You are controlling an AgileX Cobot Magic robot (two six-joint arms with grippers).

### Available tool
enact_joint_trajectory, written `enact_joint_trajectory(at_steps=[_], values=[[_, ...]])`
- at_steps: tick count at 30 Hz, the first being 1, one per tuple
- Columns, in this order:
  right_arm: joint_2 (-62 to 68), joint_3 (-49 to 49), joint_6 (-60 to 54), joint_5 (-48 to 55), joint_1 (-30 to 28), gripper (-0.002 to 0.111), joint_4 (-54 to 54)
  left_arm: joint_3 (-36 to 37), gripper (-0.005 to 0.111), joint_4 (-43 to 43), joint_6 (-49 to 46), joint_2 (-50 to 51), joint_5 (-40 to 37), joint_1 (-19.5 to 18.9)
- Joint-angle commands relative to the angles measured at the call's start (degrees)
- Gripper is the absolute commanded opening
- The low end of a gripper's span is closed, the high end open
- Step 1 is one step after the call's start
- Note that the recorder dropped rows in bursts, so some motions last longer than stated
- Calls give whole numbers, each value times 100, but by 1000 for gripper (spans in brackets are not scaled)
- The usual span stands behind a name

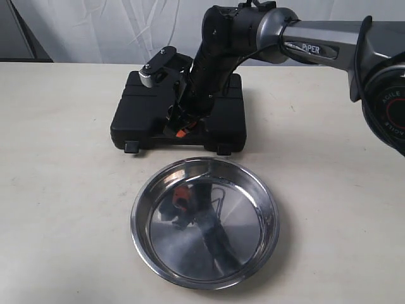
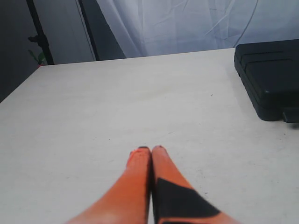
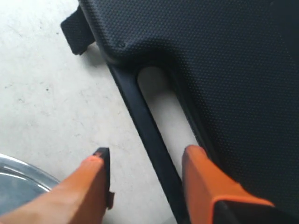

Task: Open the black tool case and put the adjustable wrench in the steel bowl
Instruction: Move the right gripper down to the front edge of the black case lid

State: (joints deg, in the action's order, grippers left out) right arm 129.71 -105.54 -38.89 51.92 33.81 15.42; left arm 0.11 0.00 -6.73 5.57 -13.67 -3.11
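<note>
The black tool case (image 1: 139, 107) lies shut on the table, its handle side facing the steel bowl (image 1: 136, 215). My right gripper (image 1: 183, 128) reaches down at the case's front edge. It is open (image 3: 147, 151), with one orange finger (image 3: 205, 177) at the handle slot and the other (image 3: 88, 182) over the table outside the handle bar (image 3: 140, 116). The bowl holds nothing but reflections. My left gripper (image 2: 150, 148) hovers shut and empty over bare table, well away from the case (image 2: 271, 79). The adjustable wrench is out of view.
Two small latches (image 1: 131, 147) (image 1: 223, 150) stick out from the case's front edge; one latch (image 3: 77, 30) shows in the right wrist view. The bowl's rim (image 3: 18, 182) lies close to the right gripper. A white curtain hangs behind the table.
</note>
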Motion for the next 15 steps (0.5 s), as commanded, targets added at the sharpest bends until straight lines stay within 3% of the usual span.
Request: enact_joint_trajectory(at_steps=[1,15], values=[[-21,-35,-53,-25,-5,47,21,-11,0,0,32,-22,43,41],[325,-35,-280,-24,163,47,-205,-11,0,0,32,-22,43,41]])
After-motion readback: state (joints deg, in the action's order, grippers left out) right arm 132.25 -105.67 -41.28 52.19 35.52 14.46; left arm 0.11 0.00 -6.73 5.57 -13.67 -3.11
